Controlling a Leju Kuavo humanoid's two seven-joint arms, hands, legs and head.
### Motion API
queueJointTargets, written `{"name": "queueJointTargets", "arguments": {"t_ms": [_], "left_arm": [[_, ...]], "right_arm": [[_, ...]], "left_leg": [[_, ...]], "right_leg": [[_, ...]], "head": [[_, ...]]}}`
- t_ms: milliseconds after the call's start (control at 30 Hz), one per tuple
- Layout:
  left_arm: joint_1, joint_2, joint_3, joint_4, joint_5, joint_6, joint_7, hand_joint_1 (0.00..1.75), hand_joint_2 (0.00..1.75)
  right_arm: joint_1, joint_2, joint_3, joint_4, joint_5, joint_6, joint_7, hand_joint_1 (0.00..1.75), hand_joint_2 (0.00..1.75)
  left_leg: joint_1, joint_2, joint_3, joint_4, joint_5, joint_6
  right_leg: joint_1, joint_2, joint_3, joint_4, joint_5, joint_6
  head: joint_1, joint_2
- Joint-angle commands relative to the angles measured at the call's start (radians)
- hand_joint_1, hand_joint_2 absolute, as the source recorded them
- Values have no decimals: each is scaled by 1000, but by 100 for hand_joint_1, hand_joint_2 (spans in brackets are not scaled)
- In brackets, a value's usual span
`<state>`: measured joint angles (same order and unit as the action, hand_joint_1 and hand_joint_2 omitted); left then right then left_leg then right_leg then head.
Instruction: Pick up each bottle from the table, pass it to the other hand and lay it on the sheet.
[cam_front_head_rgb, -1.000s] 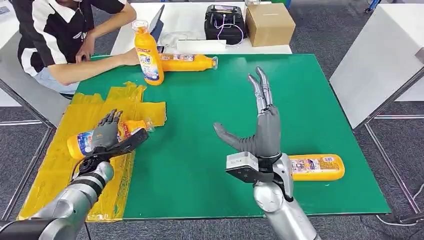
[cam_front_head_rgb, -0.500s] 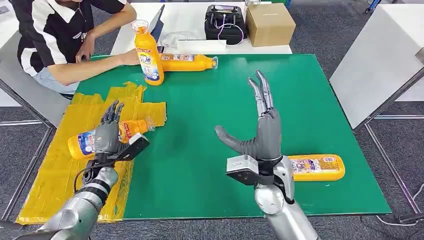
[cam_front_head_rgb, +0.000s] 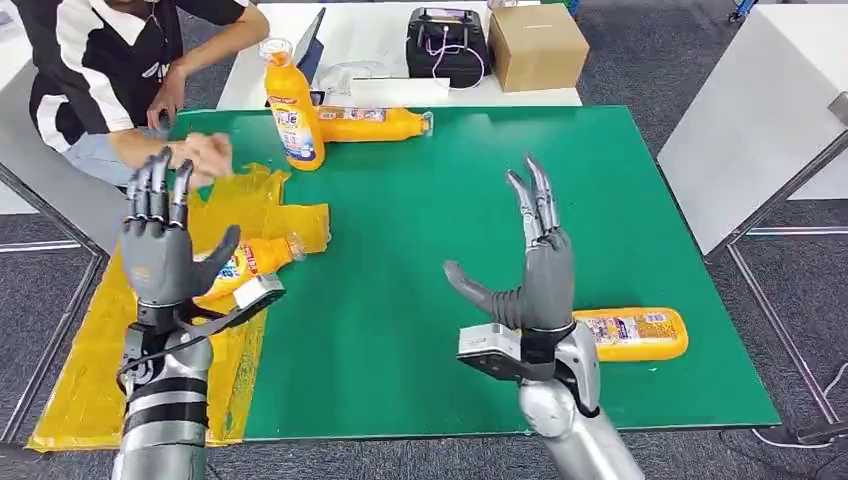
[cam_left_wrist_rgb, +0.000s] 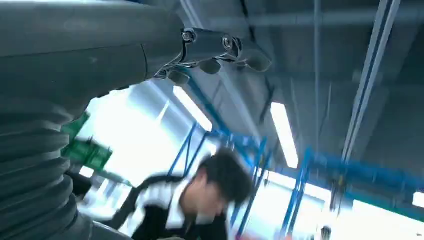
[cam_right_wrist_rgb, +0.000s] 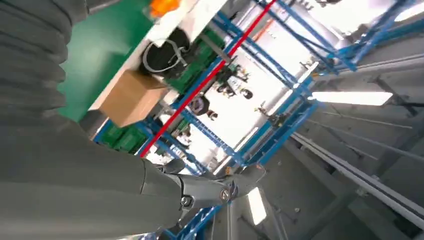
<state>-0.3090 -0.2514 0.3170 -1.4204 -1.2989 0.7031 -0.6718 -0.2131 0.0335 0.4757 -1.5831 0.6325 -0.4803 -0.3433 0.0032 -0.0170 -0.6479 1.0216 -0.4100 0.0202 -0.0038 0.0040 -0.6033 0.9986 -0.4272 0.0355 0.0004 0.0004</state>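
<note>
An orange bottle (cam_front_head_rgb: 250, 262) lies on the yellow sheet (cam_front_head_rgb: 90, 370) at the left of the green table, partly hidden by my left hand (cam_front_head_rgb: 160, 245). That hand is raised above it, fingers spread and pointing up, holding nothing. My right hand (cam_front_head_rgb: 535, 265) stands upright over the middle of the table, fingers apart, empty. Just right of its wrist lies another orange bottle (cam_front_head_rgb: 632, 333) on the green mat. At the far edge one bottle (cam_front_head_rgb: 292, 104) stands upright and another bottle (cam_front_head_rgb: 375, 124) lies beside it.
A person sits at the far left, one hand (cam_front_head_rgb: 200, 155) reaching over the sheet's far end. Behind the green table (cam_front_head_rgb: 420, 300) a white table carries a black case (cam_front_head_rgb: 447, 45) and a cardboard box (cam_front_head_rgb: 538, 45). A white table (cam_front_head_rgb: 760, 130) stands to the right.
My left hand has lifted up from the bottle on the sheet with fingers spread. The person's hand has moved over the sheet. My right hand has barely shifted.
</note>
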Motion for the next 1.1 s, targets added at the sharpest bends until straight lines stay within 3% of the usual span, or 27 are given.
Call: {"name": "queueJointTargets", "arguments": {"t_ms": [33, 100, 133, 233, 300, 433, 467, 567, 600, 667, 767, 867, 933, 1067, 1100], "left_arm": [[151, 39, -373, -31, 450, -69, 53, 0, 175], [177, 106, -468, -48, 767, -335, 152, 0, 175], [172, 114, -479, -13, 769, -367, 181, 0, 175], [118, 133, -470, 131, 962, -633, 239, 0, 175], [85, 153, -452, 207, 1029, -718, 233, 0, 175], [73, 174, -452, 249, 1039, -761, 240, 0, 175], [73, 172, -454, 248, 1039, -762, 240, 0, 175], [77, 171, -460, 239, 1038, -765, 243, 0, 175], [76, 170, -464, 243, 1040, -770, 247, 0, 175], [70, 163, -465, 258, 1043, -771, 250, 0, 175], [50, 153, -470, 294, 1053, -779, 252, 0, 175], [50, 153, -470, 294, 1053, -779, 252, 0, 175], [50, 153, -470, 294, 1053, -779, 252, 0, 175], [47, 153, -471, 298, 1055, -781, 252, 0, 175], [38, 148, -475, 311, 1056, -783, 252, 0, 175]], "right_arm": [[86, -116, -47, -3, 165, 121, 117, 0, 175], [136, -153, -90, -5, 254, 170, 166, 0, 175], [159, -178, -103, -9, 263, 188, 165, 0, 175], [212, -256, -163, -17, 267, 245, 158, 0, 175], [224, -327, -196, -10, 234, 312, 150, 0, 175], [247, -474, -292, -5, 199, 421, 162, 0, 175], [252, -478, -308, -6, 192, 430, 153, 0, 175], [257, -483, -311, -14, 202, 449, 157, 0, 175], [264, -500, -315, -12, 208, 468, 169, 0, 175], [273, -515, -337, 2, 193, 487, 172, 0, 175], [269, -528, -367, 46, 175, 509, 163, 0, 175], [269, -528, -367, 46, 175, 509, 163, 0, 175], [269, -528, -367, 46, 175, 509, 163, 0, 175], [265, -527, -368, 50, 173, 513, 165, 0, 175], [253, -526, -377, 73, 175, 516, 172, 0, 175]], "left_leg": [[-1, -3, 3, -2, 0, 0], [0, -6, 10, -5, -1, 0], [-1, -5, 3, -2, 0, 0], [-1, -7, 4, -3, -1, 1], [-1, -11, 5, -3, 0, 1], [-2, -6, 7, -2, -2, 1], [-3, -6, 1, -1, -1, 2], [-4, -6, 1, -1, -1, 2], [-3, -6, 8, -1, -4, 1], [-4, -5, 1, 0, -2, 2], [-4, -6, 6, -1, -3, 2], [-4, -4, 1, -1, -2, 3], [-3, -3, 7, -1, -4, 2], [-4, -4, 1, -1, -2, 3], [-3, -3, 9, -1, -5, 1]], "right_leg": [[-1, -4, 5, -2, -1, 0], [0, -8, 14, -6, -3, 0], [-1, -5, 5, -3, -1, 0], [0, -8, 6, -4, -2, 0], [-1, -12, 8, -4, -2, 1], [-1, -8, 10, -4, -2, 1], [-3, -7, 3, -2, -1, 2], [-4, -6, 3, -2, -1, 2], [-3, -8, 11, -4, -3, 1], [-4, -5, 3, -2, -2, 3], [-3, -7, 8, -3, -3, 3], [-4, -5, 3, -2, -2, 3], [-3, -5, 9, -4, -3, 3], [-4, -4, 3, -2, -2, 3], [-2, -5, 12, -4, -4, 3]], "head": [[0, 0], [0, 0], [0, 0], [0, 0], [0, 0], [0, 0], [0, 0], [0, 0], [0, 0], [0, 0], [0, 0], [0, 0], [0, 0], [0, 0], [0, 0]]}}
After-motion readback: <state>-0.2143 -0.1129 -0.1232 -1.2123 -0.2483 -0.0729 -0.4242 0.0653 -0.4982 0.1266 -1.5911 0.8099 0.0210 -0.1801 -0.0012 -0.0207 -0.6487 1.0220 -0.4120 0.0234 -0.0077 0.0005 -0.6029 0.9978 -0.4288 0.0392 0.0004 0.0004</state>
